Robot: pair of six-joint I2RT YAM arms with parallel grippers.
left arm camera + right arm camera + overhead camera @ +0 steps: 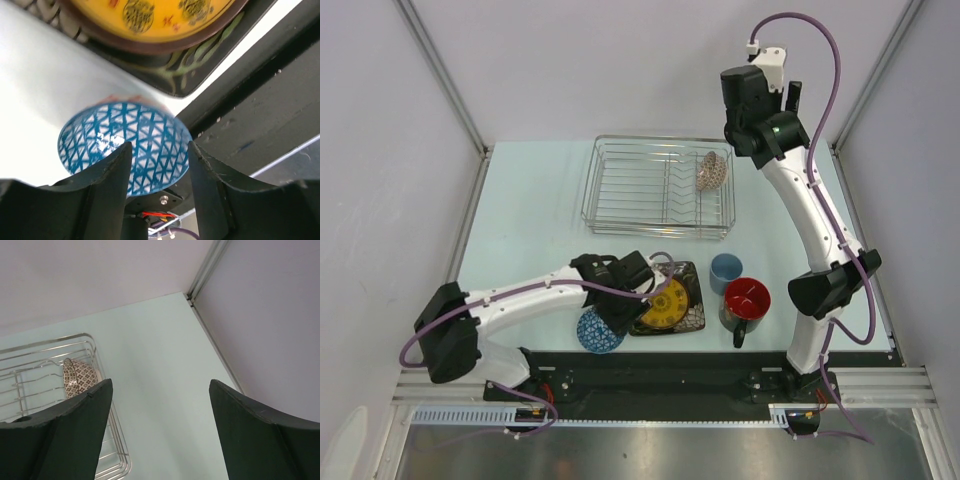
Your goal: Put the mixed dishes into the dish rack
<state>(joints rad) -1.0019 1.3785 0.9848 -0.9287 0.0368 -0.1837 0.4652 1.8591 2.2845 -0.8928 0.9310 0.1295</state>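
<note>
The blue patterned bowl (pixel 599 331) lies at the table's near edge, partly over the black strip. My left gripper (pixel 617 312) hangs just over it, open. In the left wrist view its fingers (pixel 112 175) flank the bowl (pixel 125 140), gripper (pixel 160 147). The dark square plate with yellow centre (pixel 671 299) lies beside it and shows in the left wrist view (pixel 190 75). The light-blue cup (pixel 725 272) and the dark mug with red inside (pixel 745 303) stand to the right. The pinkish-beige bowl (pixel 712 170) stands on edge in the dish rack (pixel 620 190). My right gripper (pixel 767 92) is open and empty, raised beyond the rack's right end.
The right wrist view shows the rack's right end (pixel 30 375), the pinkish bowl (pixel 75 377), my right gripper (pixel 160 385) and the table's back right corner with the enclosure post (pixel 205 270). A black strip (pixel 720 365) runs along the table's near edge.
</note>
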